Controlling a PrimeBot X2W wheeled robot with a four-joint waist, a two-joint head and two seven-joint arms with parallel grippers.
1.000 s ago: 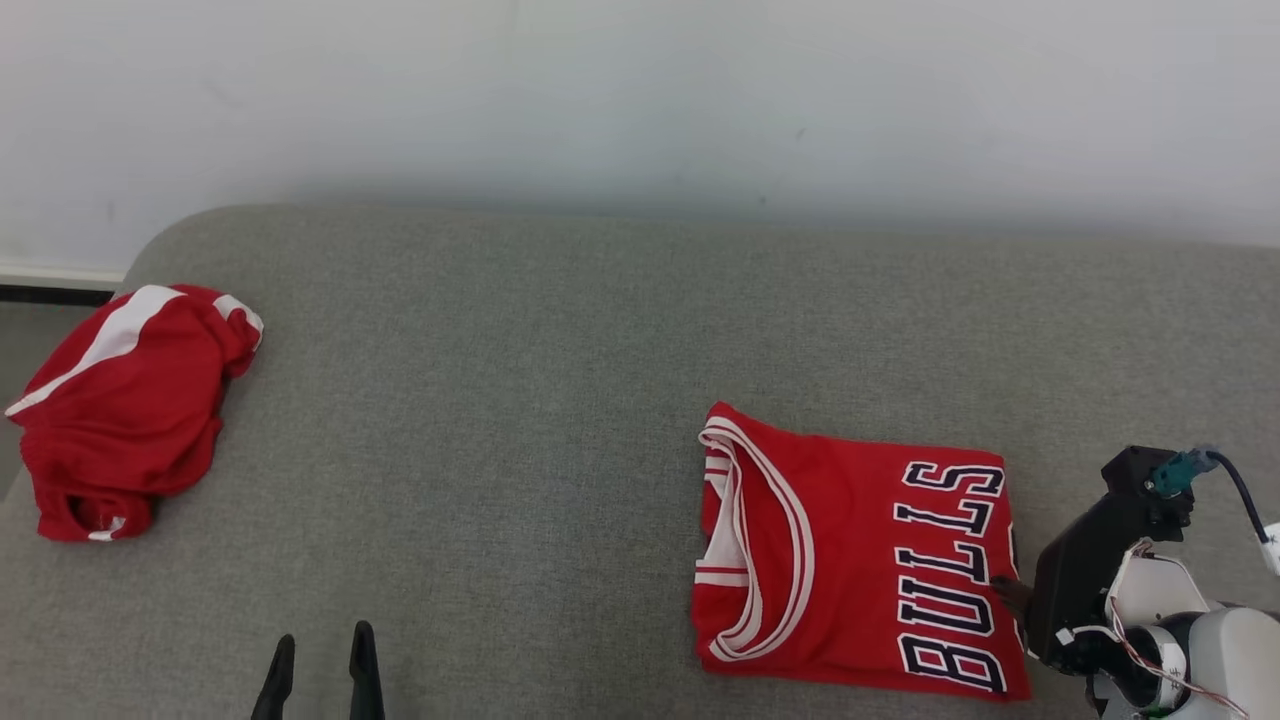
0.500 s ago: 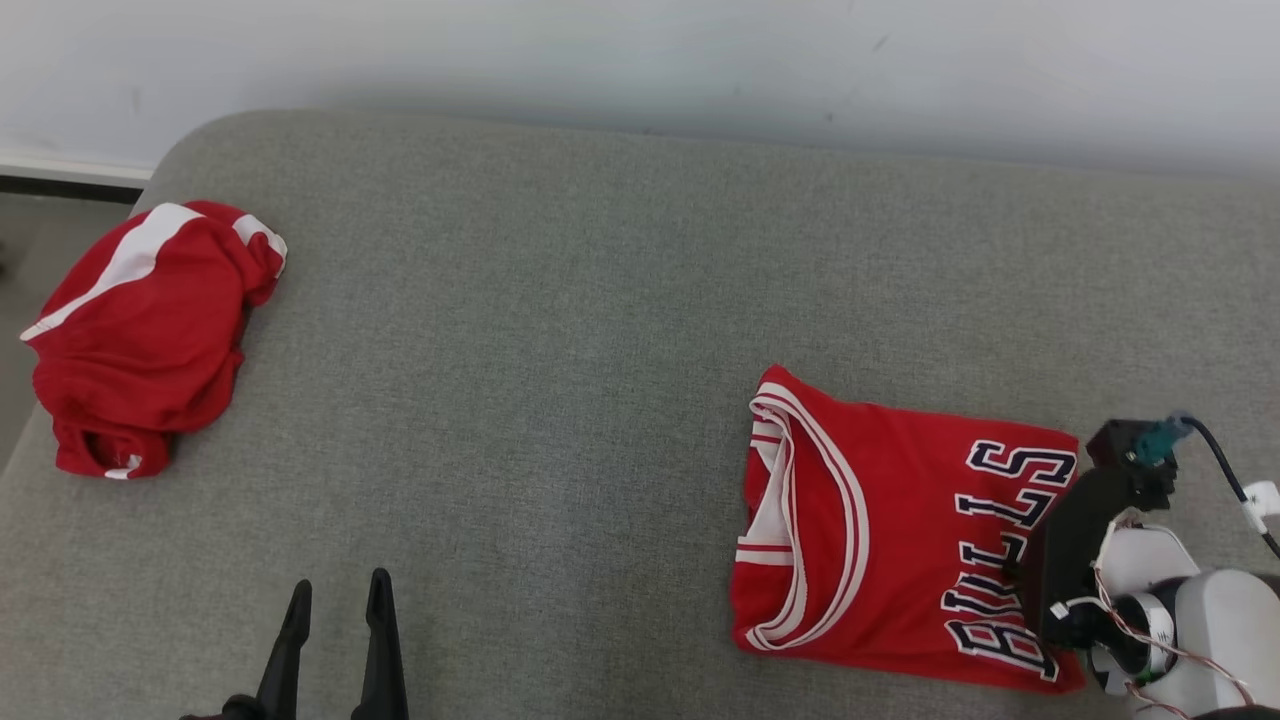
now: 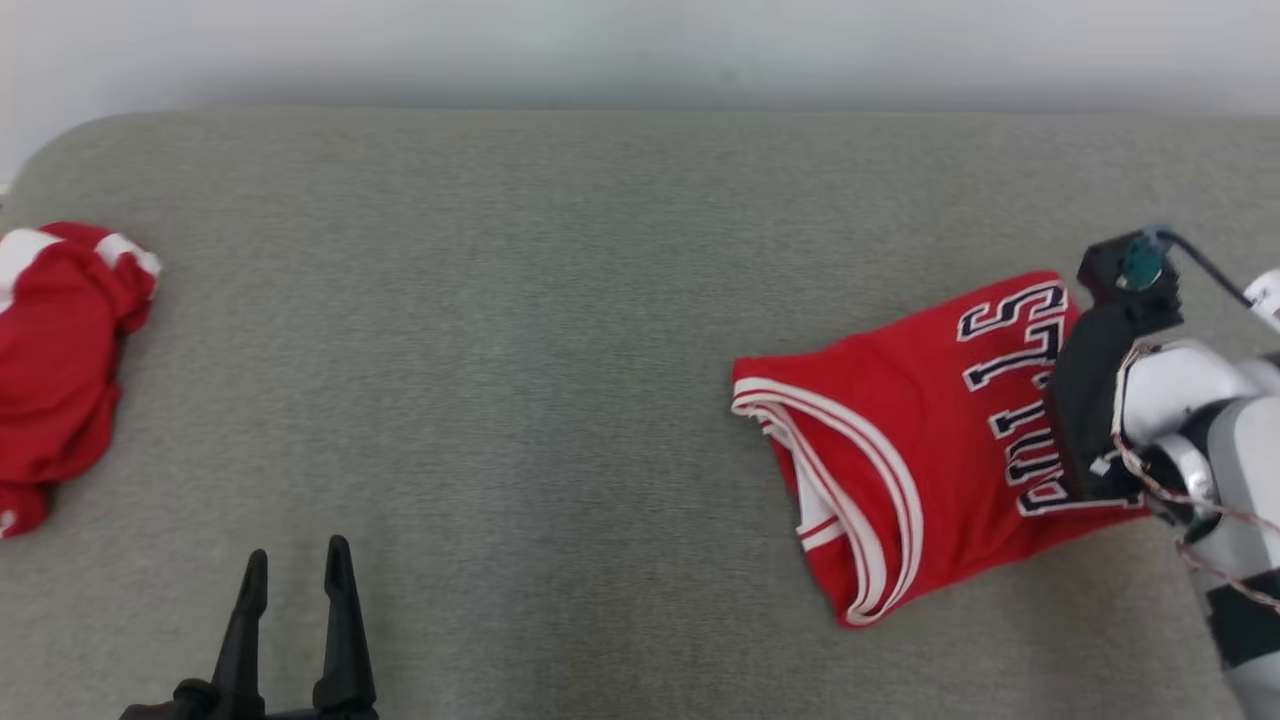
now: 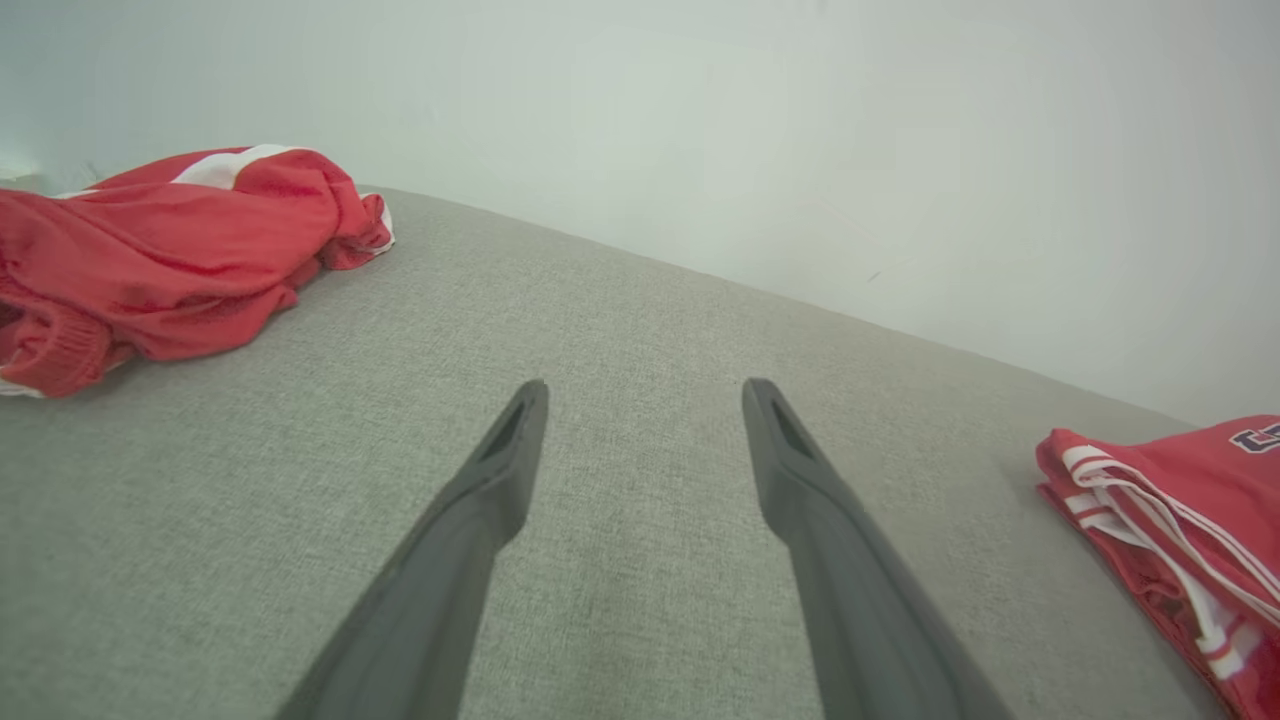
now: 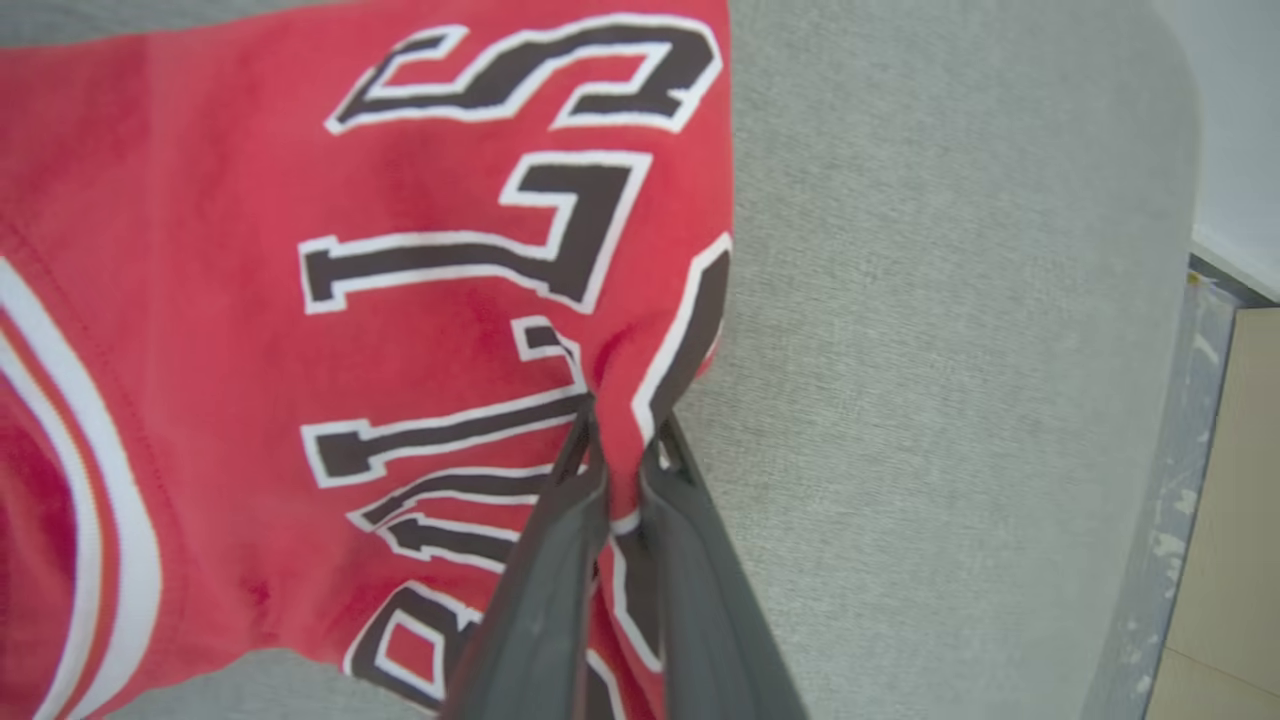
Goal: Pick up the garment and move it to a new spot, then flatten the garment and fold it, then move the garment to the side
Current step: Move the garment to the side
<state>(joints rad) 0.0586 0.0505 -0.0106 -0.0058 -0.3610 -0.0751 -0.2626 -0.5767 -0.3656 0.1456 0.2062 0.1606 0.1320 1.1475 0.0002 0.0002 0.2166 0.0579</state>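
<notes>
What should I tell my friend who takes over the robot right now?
Left gripper: open, empty.
Right gripper: shut on the jersey, pinching its lettered edge.
Jersey: folded, on the right side of the grey cushion. Another red garment lies crumpled at the far left.
Done: the folding, it seems.
Left: move the jersey to the side, then let go.
</notes>
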